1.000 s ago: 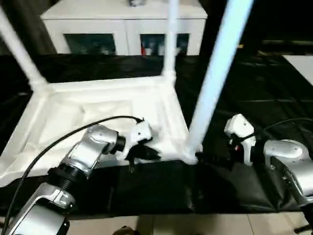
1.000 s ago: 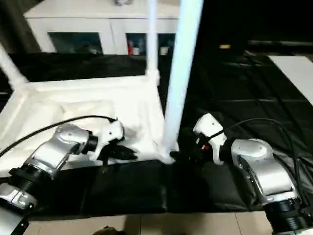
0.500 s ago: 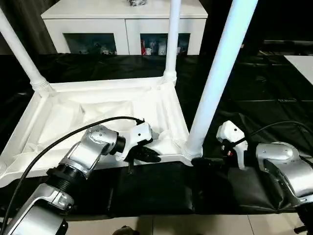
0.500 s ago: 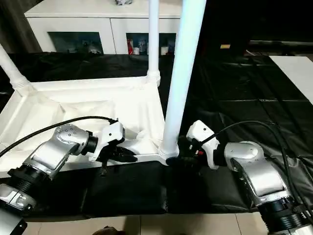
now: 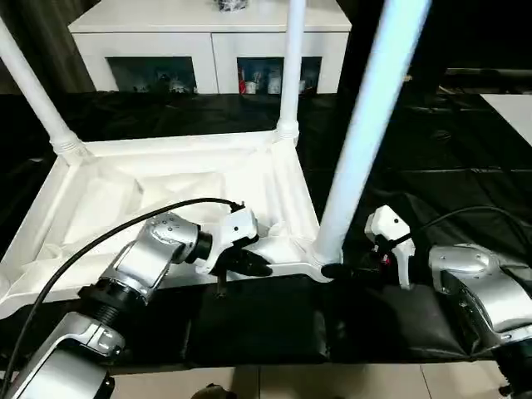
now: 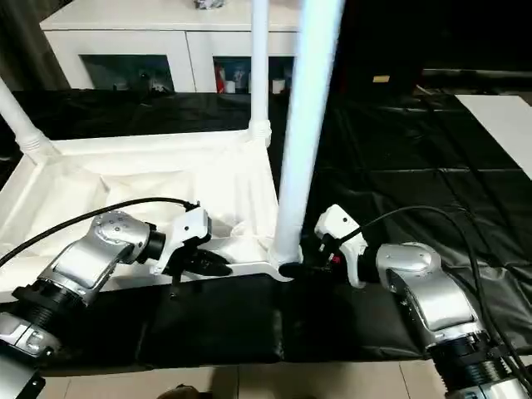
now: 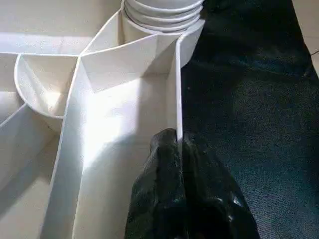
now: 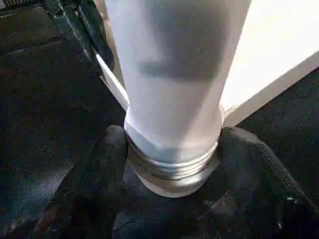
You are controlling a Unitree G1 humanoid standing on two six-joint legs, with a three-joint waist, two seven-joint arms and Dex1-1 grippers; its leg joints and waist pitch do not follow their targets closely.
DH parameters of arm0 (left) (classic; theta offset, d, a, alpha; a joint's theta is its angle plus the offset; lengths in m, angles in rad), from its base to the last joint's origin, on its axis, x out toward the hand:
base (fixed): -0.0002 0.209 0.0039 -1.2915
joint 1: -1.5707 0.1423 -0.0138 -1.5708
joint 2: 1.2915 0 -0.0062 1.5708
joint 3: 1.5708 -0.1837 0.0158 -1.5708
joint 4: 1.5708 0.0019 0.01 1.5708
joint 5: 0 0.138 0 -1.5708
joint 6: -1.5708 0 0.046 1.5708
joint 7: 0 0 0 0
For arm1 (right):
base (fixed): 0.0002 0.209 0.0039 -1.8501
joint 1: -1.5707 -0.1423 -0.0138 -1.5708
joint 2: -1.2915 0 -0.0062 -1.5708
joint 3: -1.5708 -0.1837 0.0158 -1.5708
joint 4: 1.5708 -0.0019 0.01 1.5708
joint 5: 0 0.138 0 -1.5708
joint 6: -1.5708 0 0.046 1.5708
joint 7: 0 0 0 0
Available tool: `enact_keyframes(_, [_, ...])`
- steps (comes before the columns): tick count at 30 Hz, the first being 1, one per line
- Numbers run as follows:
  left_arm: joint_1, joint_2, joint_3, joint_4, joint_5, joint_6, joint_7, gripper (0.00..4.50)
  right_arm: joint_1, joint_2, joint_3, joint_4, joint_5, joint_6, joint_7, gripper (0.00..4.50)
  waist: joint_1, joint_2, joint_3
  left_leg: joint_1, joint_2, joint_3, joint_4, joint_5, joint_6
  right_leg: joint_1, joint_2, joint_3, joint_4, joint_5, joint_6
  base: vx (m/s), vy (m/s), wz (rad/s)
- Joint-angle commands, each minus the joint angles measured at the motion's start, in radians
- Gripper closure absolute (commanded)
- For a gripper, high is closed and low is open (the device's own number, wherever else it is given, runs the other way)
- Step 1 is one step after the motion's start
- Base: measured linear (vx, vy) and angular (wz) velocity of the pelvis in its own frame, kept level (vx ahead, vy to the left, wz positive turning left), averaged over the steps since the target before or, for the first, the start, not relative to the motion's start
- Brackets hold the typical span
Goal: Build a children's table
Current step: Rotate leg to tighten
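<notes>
- No brand, label or readable writing is visible on any surface.
- The children's table (image 5: 183,187), white plastic, lies upside down on the black-covered work table (image 5: 440,141), its ribbed underside facing up.
- Three white tube legs rise from its corner sockets: the far left leg (image 5: 33,87), the far right leg (image 5: 290,66) and the near right leg (image 5: 366,125).
- The left gripper (image 5: 253,266) sits at the table's near rim; its black fingers (image 7: 172,199) are pressed together on the thin upright rim wall, pinching it.
- The right gripper (image 6: 303,268) sits at the base of the near right leg, one finger (image 8: 94,184) on each side of the leg's ringed collar. The fingers stand apart around the collar; whether they press on it cannot be told.
- The left wrist view shows ribs meeting at a small round cup and the leg's ringed base in its corner socket.
- The right wrist view shows the left gripper beyond the leg, at the rim.
- The head views show a white cabinet (image 5: 208,37) with glass doors behind the work table, and pale floor along the near edge.
</notes>
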Motion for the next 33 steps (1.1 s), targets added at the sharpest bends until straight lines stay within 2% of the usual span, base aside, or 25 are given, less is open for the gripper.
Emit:
enact_keyframes(1, [-0.008,-0.008,-0.006,-0.038,-0.013,-0.004,-0.029,4.50,-0.018,0.015,0.001,0.014,0.007,-0.012,0.002,1.90,-0.003,-0.012,-0.071,0.025,0.078,-0.038,-0.079,-0.203,0.048,0.042,-0.073,0.049,-0.066,-0.259,-0.226,0.000,0.000,0.00])
enact_keyframes(16, [-0.013,-0.008,-0.008,-0.034,-0.016,0.001,-0.035,4.50,-0.004,0.041,-0.008,0.010,0.025,-0.026,0.014,2.81,-0.020,-0.012,-0.068,0.022,0.075,-0.041,-0.079,-0.230,0.037,0.042,-0.071,0.048,-0.071,-0.305,-0.216,0.000,0.000,0.00])
enact_keyframes(19, [-0.013,-0.009,-0.009,-0.035,-0.016,0.002,-0.034,4.50,-0.008,0.047,-0.014,0.014,0.010,-0.055,0.000,2.93,-0.023,-0.011,-0.069,0.023,0.076,-0.041,-0.080,-0.233,0.036,0.041,-0.071,0.048,-0.070,-0.303,-0.217,0.000,0.000,0.00])
enact_keyframes(20, [-0.012,-0.008,-0.010,-0.036,-0.016,0.003,-0.035,4.50,-0.016,0.056,-0.022,0.023,0.008,-0.064,-0.014,2.61,-0.025,-0.012,-0.069,0.023,0.075,-0.040,-0.079,-0.235,0.037,0.040,-0.071,0.048,-0.071,-0.302,-0.219,0.000,0.000,0.00])
enact_keyframes(23, [-0.010,-0.007,-0.013,-0.039,-0.015,0.004,-0.036,4.50,-0.026,0.067,-0.030,0.032,0.010,-0.067,-0.019,2.52,-0.027,-0.012,-0.069,0.022,0.074,-0.041,-0.079,-0.231,0.039,0.042,-0.070,0.047,-0.070,-0.302,-0.219,0.000,0.000,0.00])
enact_keyframes(25, [-0.010,-0.008,-0.014,-0.040,-0.015,0.004,-0.036,4.50,-0.033,0.074,-0.033,0.033,0.014,-0.070,-0.015,2.19,-0.027,-0.012,-0.070,0.022,0.075,-0.041,-0.078,-0.225,0.041,0.042,-0.070,0.047,-0.069,-0.292,-0.221,0.000,0.000,0.00])
enact_keyframes(28, [-0.011,-0.009,-0.014,-0.039,-0.014,0.004,-0.037,4.50,-0.038,0.077,-0.031,0.034,0.016,-0.075,-0.010,2.10,-0.026,-0.010,-0.070,0.023,0.076,-0.040,-0.078,-0.217,0.044,0.042,-0.070,0.047,-0.067,-0.273,-0.228,0.000,0.000,0.00])
enact_keyframes(30, [-0.011,-0.011,-0.015,-0.041,-0.013,0.007,-0.041,4.50,-0.049,0.080,-0.019,0.054,0.008,-0.083,0.002,1.80,-0.026,-0.012,-0.071,0.021,0.075,-0.040,-0.078,-0.213,0.046,0.043,-0.070,0.047,-0.065,-0.260,-0.234,0.000,0.000,0.00])
enact_keyframes(33, [-0.011,-0.011,-0.014,-0.041,-0.012,0.007,-0.042,4.50,-0.051,0.081,-0.017,0.059,0.007,-0.084,0.005,1.70,-0.026,-0.011,-0.071,0.023,0.075,-0.039,-0.077,-0.212,0.046,0.042,-0.070,0.047,-0.065,-0.262,-0.237,0.000,0.000,0.00])
